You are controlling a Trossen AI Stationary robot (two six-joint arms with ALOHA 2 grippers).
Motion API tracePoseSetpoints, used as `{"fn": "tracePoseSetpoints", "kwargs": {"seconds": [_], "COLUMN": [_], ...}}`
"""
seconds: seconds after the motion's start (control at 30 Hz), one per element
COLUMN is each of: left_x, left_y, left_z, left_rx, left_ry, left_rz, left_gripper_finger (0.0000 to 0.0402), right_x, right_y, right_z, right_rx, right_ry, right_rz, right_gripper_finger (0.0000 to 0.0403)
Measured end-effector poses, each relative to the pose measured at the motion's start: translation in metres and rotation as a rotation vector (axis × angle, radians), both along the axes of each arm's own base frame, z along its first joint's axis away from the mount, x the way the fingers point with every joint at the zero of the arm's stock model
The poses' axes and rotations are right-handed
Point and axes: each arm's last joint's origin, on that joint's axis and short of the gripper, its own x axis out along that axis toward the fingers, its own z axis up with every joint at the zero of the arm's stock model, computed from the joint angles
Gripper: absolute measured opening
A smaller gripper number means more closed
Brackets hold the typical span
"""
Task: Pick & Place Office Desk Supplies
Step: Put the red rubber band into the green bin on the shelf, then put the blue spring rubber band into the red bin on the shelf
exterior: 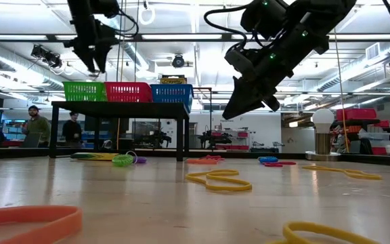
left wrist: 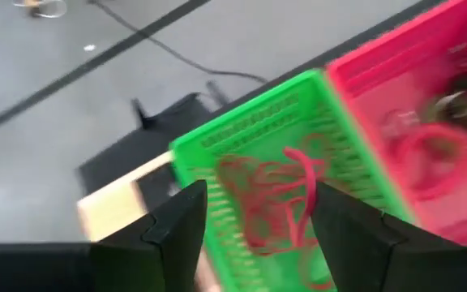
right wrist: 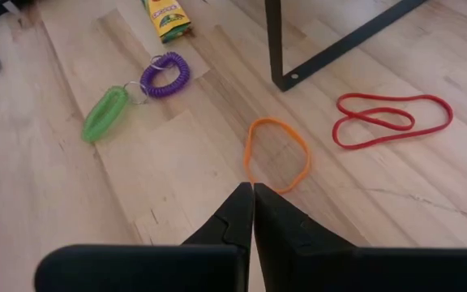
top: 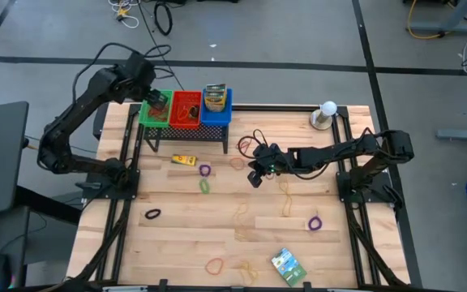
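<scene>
High view first: my left gripper hangs over the green basket, the end bin on the black rack, and its fingers stand spread apart with a red band hanging at one fingertip. Left wrist view looks straight down past them onto a tangle of red bands lying inside that green basket, with the red basket touching it on one side. Beyond the red one on the rack sits the blue basket.

My right gripper hovers above the table just off the rack's blue-basket end, fingers pressed together, holding nothing. Right wrist view: an orange band lies on the wood right ahead of my closed tips, a red band beside it near the rack's leg. Farther along the rack's front lie a purple coil loop and a green loop, close together, and a crayon box just past them. A green packet lies well away from the rack, at the table's near edge.
</scene>
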Motion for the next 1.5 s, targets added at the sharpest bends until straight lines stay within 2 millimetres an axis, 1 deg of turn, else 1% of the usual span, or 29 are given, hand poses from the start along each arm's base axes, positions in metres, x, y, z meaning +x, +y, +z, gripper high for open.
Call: {"fn": "tracePoseSetpoints", "kwargs": {"seconds": [0.07,0.23,0.3,0.37,0.43,0.57,0.63,0.77,0.83,0.93,1.03,1.07,1.13,1.2,1.27,1.33,1.4,1.43,1.5], "left_x": [-0.001,-0.011,-0.014,-0.016,-0.019,-0.029,-0.031,-0.032,-0.03,-0.022,-0.013,-0.01,-0.007,-0.006,-0.006,-0.004,-0.003,-0.003,-0.001], "left_y": [0.0,0.0,0.0,0.001,0.003,0.007,0.008,0.007,0.004,-0.004,-0.016,-0.021,-0.034,-0.049,-0.067,-0.083,-0.099,-0.106,-0.118], "left_z": [0.007,0.03,0.036,0.036,0.03,0.01,0.0,0.001,0.0,-0.003,-0.002,0.0,0.005,0.008,0.005,-0.006,-0.021,-0.028,-0.043], "left_rx": [-0.003,0.035,0.031,-0.04,-0.128,-0.236,-0.262,-0.237,-0.231,-0.198,-0.166,-0.163,-0.141,-0.086,-0.046,-0.029,-0.025,-0.038,-0.099], "left_ry": [-0.05,-0.103,-0.163,-0.277,-0.39,-0.441,-0.415,-0.386,-0.318,-0.159,-0.049,-0.055,-0.127,-0.222,-0.337,-0.46,-0.56,-0.602,-0.688], "left_rz": [0.008,0.033,0.026,0.039,0.061,0.1,0.124,0.117,0.103,0.061,-0.034,-0.069,-0.134,-0.199,-0.275,-0.372,-0.463,-0.49,-0.551], "left_gripper_finger": [0.0237,0.0281,0.0291,0.0294,0.029,0.0273,0.0267,0.0266,0.0269,0.0272,0.0269,0.0264,0.0239,0.0198,0.0145,0.0089,0.004,0.0021,0.0009], "right_x": [0.0,0.0,0.0,0.0,0.0,0.0,0.0,0.0,0.0,0.0,0.0,-0.001,-0.002,-0.005,-0.009,-0.014,-0.016,-0.018,-0.018], "right_y": [0.0,0.0,0.0,0.0,0.001,0.001,0.001,0.001,0.001,0.001,0.001,0.002,0.002,0.003,0.003,0.004,0.006,0.007,0.011], "right_z": [0.0,0.0,0.0,0.0,0.0,0.0,0.0,0.0,0.0,-0.001,-0.001,0.0,0.001,0.004,0.006,0.007,0.008,0.008,0.008], "right_rx": [0.0,0.006,0.01,0.014,0.017,0.019,0.019,0.025,0.026,0.026,0.031,0.036,0.044,0.054,0.066,0.088,0.105,0.107,0.114], "right_ry": [0.0,0.0,0.0,-0.001,-0.001,-0.001,-0.001,0.0,0.002,0.005,0.004,0.005,0.014,0.028,0.036,0.074,0.079,0.094,0.093], "right_rz": [0.0,0.005,0.005,0.009,0.012,0.014,0.014,0.014,0.013,0.013,0.018,0.024,0.038,0.043,0.031,0.01,-0.002,-0.004,0.005], "right_gripper_finger": [0.0018,0.0018,0.0018,0.0018,0.0018,0.0018,0.0018,0.0018,0.0018,0.0018,0.0018,0.0018,0.0018,0.0018,0.0017,0.0012,0.0006,0.0005,0.0005]}}
